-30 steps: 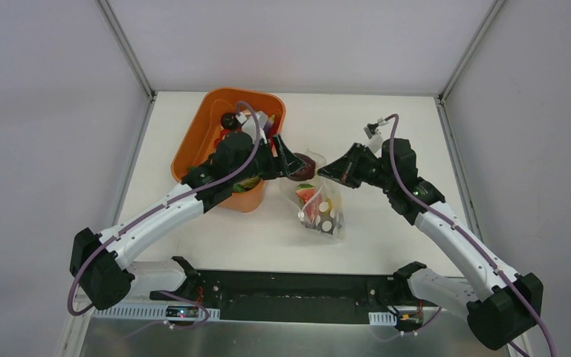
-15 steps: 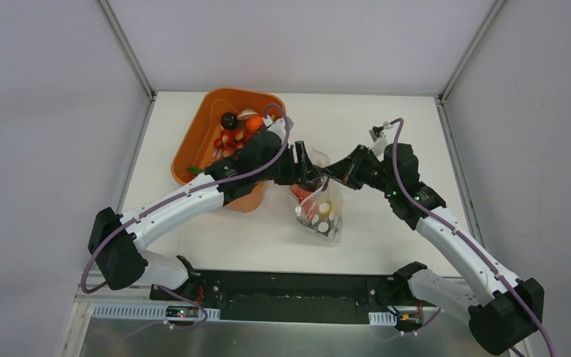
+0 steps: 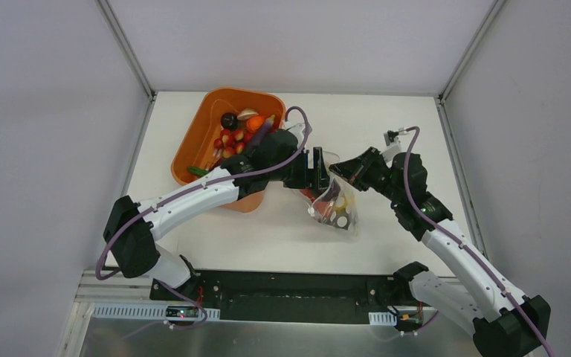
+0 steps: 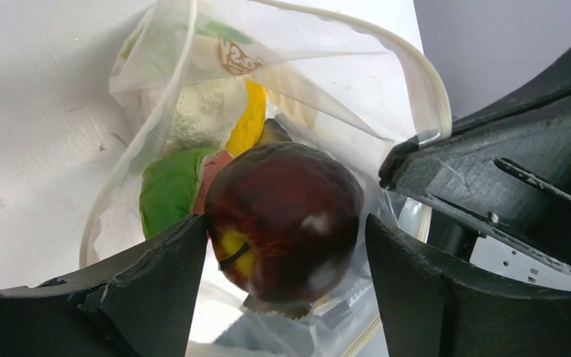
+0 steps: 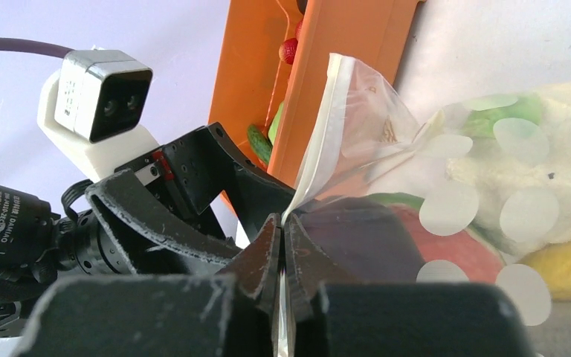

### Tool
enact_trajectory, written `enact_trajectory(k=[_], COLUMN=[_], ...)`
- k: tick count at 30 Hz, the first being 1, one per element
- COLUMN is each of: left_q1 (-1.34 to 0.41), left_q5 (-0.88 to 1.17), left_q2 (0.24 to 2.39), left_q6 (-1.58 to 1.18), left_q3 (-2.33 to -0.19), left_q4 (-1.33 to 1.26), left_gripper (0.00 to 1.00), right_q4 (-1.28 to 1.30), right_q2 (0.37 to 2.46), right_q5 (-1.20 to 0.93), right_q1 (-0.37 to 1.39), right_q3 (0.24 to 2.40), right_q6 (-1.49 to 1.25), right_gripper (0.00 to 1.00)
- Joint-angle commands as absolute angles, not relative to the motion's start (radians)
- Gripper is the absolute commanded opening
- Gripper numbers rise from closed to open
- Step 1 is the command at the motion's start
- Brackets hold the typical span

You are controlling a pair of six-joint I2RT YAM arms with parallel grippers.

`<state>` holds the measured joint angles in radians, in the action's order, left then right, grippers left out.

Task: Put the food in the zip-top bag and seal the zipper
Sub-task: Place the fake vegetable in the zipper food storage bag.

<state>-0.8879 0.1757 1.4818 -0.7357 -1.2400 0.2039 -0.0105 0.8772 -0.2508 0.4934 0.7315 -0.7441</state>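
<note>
The clear dotted zip-top bag [image 3: 336,212] lies right of the orange tub [image 3: 186,145], with its mouth held up. In it are a white cauliflower [image 4: 201,111], a green piece [image 4: 167,197] and a yellow piece [image 4: 249,126]. My left gripper [image 3: 316,169] is at the bag's mouth, its jaws [image 4: 286,223] opening around a dark red apple [image 4: 290,201] just inside the rim. The pale zipper strip [image 4: 431,97] curves round the opening. My right gripper [image 3: 336,169] is shut on the bag's upper edge [image 5: 282,223] and holds it open.
The orange tub holds several more toy foods [image 3: 234,134] at its far end, and its wall [image 5: 342,67] stands just behind the bag. Both arms meet over the middle of the white table [image 3: 268,230].
My left gripper carried the apple from beside the tub rightward into the bag's mouth. My right gripper and the bag shifted a little right.
</note>
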Motion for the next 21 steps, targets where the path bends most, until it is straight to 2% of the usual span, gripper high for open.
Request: enact_trajectory(k=[1, 5, 11, 16, 19, 21], left_q1=[-0.902, -0.902, -0.901, -0.901, -0.901, -0.902], left_q5=[0.269, 0.262, 0.213, 0.058, -0.062, -0.068], left_q2=[1.439, 1.393, 1.273, 1.163, 1.155, 1.169], left_q6=[-0.708, -0.688, -0.629, -0.574, -0.597, -0.608], left_q3=[-1.279, -1.282, -1.300, -1.267, -1.214, -1.186], left_q4=[0.126, 0.144, 0.274, 0.425, 0.499, 0.518], left_gripper=[0.82, 0.85, 0.82, 0.81, 0.81, 0.81], right_q4=[-0.080, -0.077, -0.060, -0.058, -0.067, -0.062], right_q2=[0.850, 0.840, 0.836, 0.836, 0.844, 0.854], right_q5=[-0.212, -0.200, -0.192, -0.195, -0.213, -0.247], right_q1=[0.494, 0.494, 0.493, 0.494, 0.493, 0.494], right_q3=[0.741, 0.734, 0.732, 0.734, 0.736, 0.752], right_q6=[-0.753, -0.747, -0.739, -0.735, -0.732, -0.718], right_gripper=[0.01, 0.02, 0.02, 0.02, 0.02, 0.02])
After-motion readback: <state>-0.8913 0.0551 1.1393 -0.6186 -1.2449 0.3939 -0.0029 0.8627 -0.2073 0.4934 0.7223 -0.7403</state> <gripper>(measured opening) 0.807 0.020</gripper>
